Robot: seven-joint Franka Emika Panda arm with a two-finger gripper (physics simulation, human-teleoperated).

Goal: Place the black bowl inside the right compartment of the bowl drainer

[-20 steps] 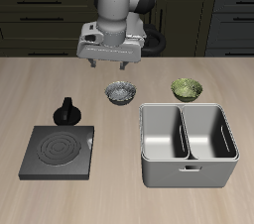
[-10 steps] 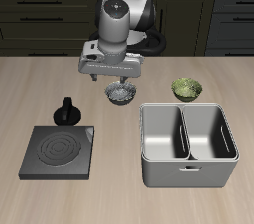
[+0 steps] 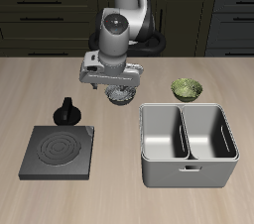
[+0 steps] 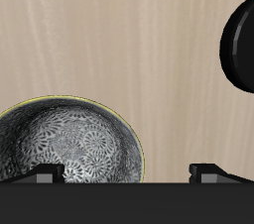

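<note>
The pincer (image 3: 112, 85) hangs low over the black bowl (image 3: 121, 95), which sits on the worktop (image 3: 40, 84) just behind the back corner of the bowl drainer (image 3: 189, 145) and apart from it. In the wrist view the two fingertips (image 4: 45, 175) stand wide apart, one over the bowl's patterned interior (image 4: 64, 144) and the other beyond its rim over bare wood; nothing is held between them. The bowl rests upright. The drainer's two compartments, split by the central divider, hold nothing visible; its slot handle faces the front edge. An olive-green bowl (image 3: 186, 89) sits behind the drainer, beside the black bowl but well apart. A black square stove plate (image 3: 60, 152) lies toward the front, with a small black knobbed object (image 3: 67, 110) just behind it; that dark round object also shows in the wrist view (image 4: 239, 42).
</note>
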